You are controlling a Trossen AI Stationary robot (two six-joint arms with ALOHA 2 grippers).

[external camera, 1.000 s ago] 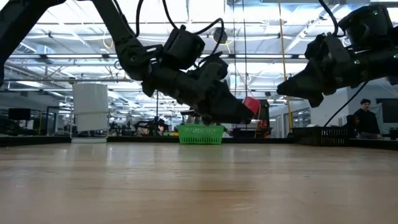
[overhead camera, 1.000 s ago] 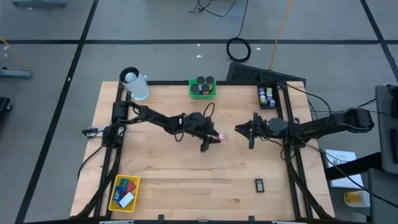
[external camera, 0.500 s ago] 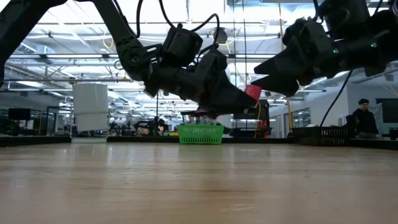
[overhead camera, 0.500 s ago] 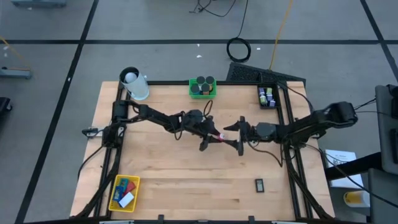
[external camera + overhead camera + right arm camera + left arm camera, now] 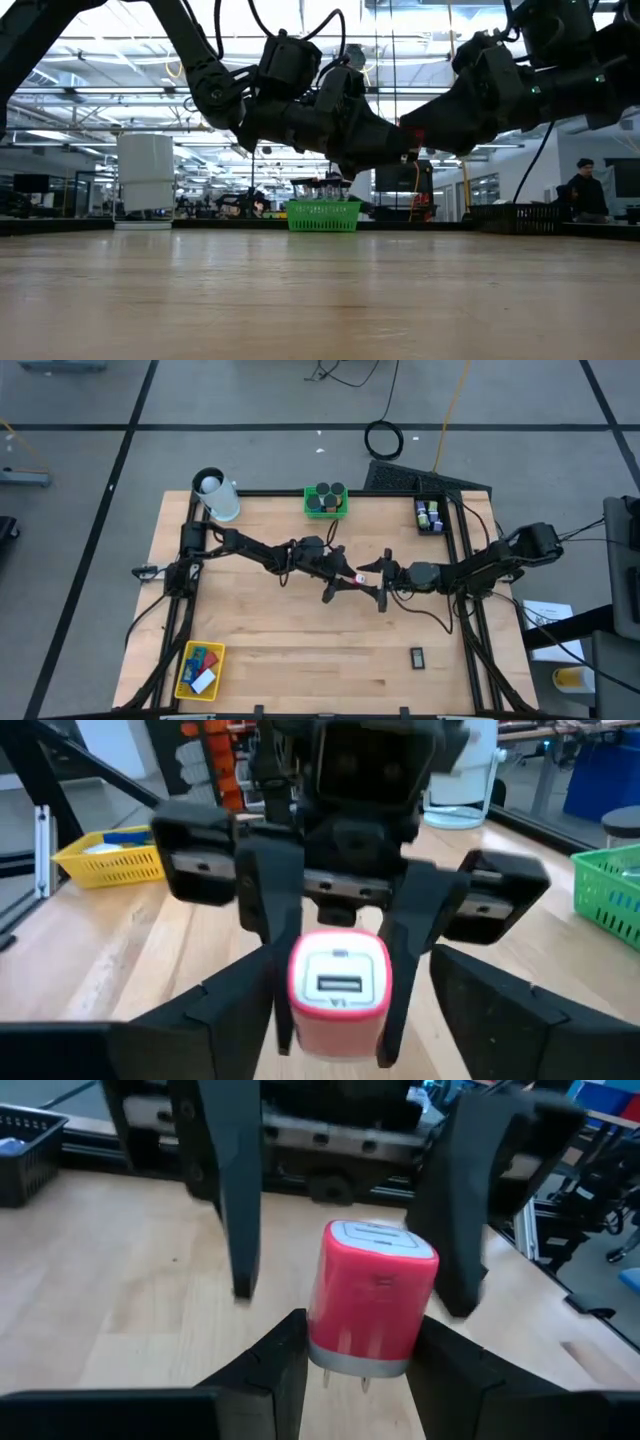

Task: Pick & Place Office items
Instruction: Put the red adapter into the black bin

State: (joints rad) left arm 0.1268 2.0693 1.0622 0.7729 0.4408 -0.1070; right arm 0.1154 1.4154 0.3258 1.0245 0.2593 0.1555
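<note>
Table [image 5: 300,650]: pale wood top in a black frame, seen whole from above; bare wood across the middle.
Floor: grey, crossed by dark lines, with a coiled black cable [image 5: 384,439] beyond the far edge.
Room: in the low view, a hall with bright ceiling lights; a person [image 5: 588,192] sits at far right.
Green basket [image 5: 325,502]: at the far edge, black cylinders inside.
Yellow basket [image 5: 200,669]: near left corner, holding coloured blocks.
White cylinder [image 5: 217,496]: far left corner.
Black tray [image 5: 430,515]: far right, small bits inside.
Red charger block [image 5: 372,1298]: lifted over the table's middle, between the two grippers, prongs toward the left one.
Left gripper [image 5: 355,1365]: fingers clamped on the block's sides.
Right gripper [image 5: 335,1020]: fingers spread wide, standing on either side of the block, not closed on it.
</note>
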